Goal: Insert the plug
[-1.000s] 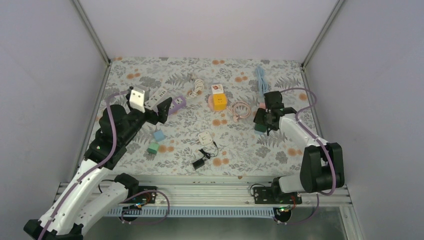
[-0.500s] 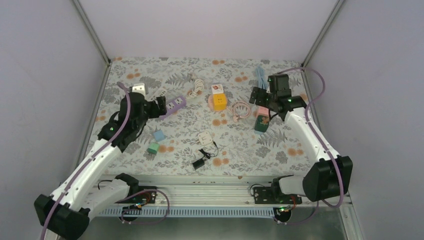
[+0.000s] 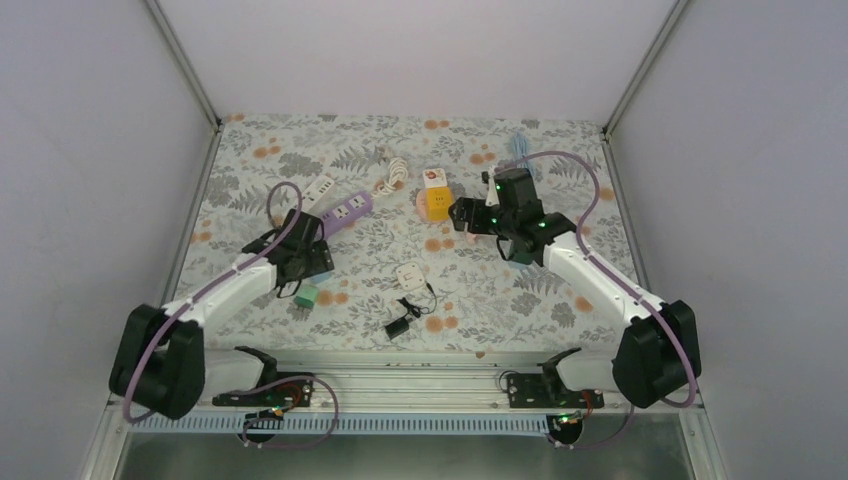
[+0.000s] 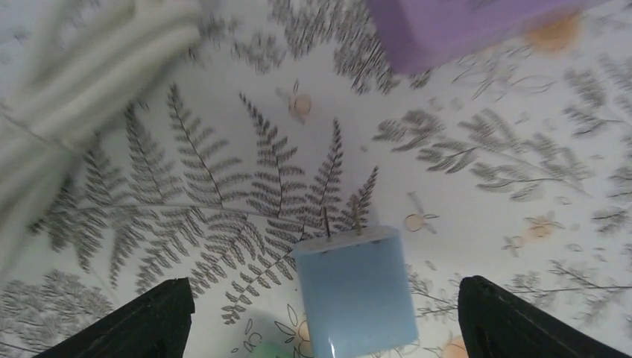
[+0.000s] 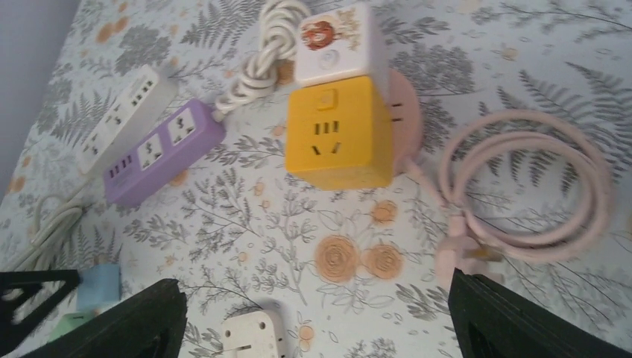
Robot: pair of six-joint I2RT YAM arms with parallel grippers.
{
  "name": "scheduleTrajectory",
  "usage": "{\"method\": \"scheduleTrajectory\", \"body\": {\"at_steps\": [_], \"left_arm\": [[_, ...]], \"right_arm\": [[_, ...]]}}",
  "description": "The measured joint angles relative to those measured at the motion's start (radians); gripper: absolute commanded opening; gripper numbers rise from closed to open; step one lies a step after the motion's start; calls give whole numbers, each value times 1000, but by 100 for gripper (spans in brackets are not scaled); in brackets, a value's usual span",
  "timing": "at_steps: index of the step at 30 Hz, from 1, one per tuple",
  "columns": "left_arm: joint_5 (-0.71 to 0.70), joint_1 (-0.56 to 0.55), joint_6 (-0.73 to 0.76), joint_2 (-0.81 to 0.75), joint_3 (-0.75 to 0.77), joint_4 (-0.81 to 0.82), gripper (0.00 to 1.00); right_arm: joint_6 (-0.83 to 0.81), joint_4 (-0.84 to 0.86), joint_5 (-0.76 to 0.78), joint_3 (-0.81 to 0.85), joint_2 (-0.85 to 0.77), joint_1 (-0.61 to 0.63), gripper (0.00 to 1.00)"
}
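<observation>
Risk: purple plastic power strip (image 3: 345,210), toward the table's back-left corner, lies loose and may slide when pushed. Left gripper (image 4: 335,328) is spread wide and empty, straddling the pale blue block plug (image 4: 356,291) just nearer. A skewed grasp would misalign the prongs. Right gripper (image 5: 317,321) is likewise spread and empty. No legible writing, only a cartoon sticker (image 5: 319,33).

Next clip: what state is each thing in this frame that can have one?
blue plug: unplugged, lying flat, prongs bare.
left gripper: open, empty, over the blue plug.
right gripper: open, empty.
purple strip: visible sockets empty.
yellow cube socket: visible face empty.
pink cable: coiled.
</observation>
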Motion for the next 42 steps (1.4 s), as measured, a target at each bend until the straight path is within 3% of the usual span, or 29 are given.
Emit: {"method": "scheduleTrajectory", "body": {"at_steps": [4, 9, 17, 22, 31, 36, 42], "left_arm": [[32, 3, -16, 94, -43, 50, 72], [46, 3, -31, 114, -52, 68, 70], [31, 3, -18, 205, -39, 100, 59], [13, 3, 20, 241, -12, 105, 37], [29, -23, 105, 211, -10, 149, 35], [54, -158, 201, 150, 63, 168, 36], [148, -278, 369, 83, 159, 385, 39]], "right_arm": [[5, 49, -33, 0, 25, 25, 86], [10, 83, -51, -16, 33, 38, 86], [13, 99, -60, -29, 45, 49, 85], [14, 106, -61, -29, 46, 51, 85], [21, 122, -77, -29, 63, 58, 85], [-10, 88, -95, 16, 82, 55, 85], [-68, 78, -254, 94, 66, 34, 85]]}}
